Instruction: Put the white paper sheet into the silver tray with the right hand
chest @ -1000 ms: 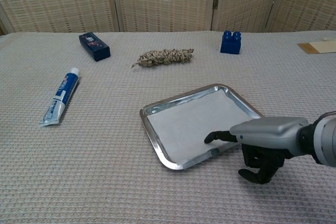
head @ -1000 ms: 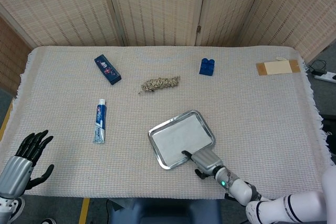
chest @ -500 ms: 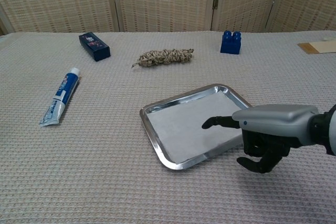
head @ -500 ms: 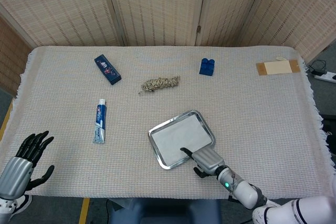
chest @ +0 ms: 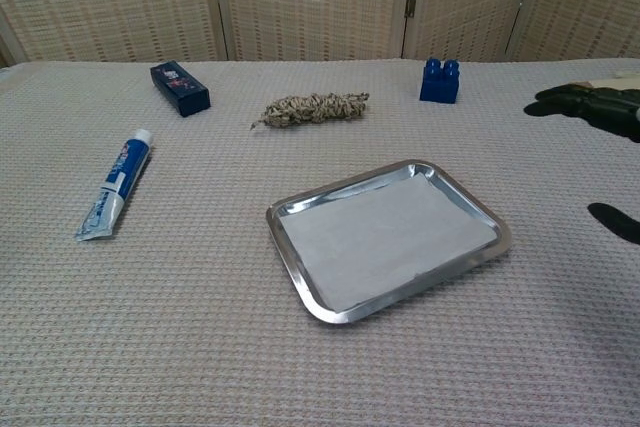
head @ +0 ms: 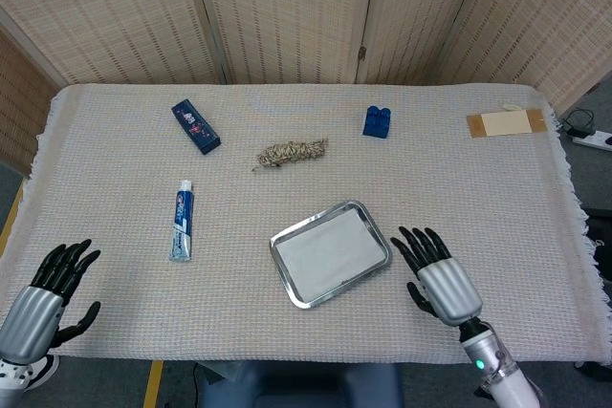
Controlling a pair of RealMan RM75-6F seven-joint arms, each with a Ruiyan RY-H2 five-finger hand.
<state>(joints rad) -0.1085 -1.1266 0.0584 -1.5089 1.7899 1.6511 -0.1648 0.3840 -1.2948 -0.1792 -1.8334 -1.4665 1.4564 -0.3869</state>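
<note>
Both hands empty; sheet in tray

Both hands are seen at the near table edge with fingers spread, nothing held: left hand (head: 53, 289), right hand (head: 438, 279). White paper sheet (head: 331, 252) is laid flat inside the shallow silver metal tray (head: 283, 235), just left of the right hand, apart from it. Further off: blue-and-white toothpaste tube (head: 182, 220), frayed rope bundle (head: 292, 152), dark blue box (head: 196, 126), blue toy brick (head: 377, 121).

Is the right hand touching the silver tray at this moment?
Apart. In the head view the right hand is open with fingers spread, and bare cloth shows between its fingertips and the silver tray, which holds the white paper sheet.
</note>
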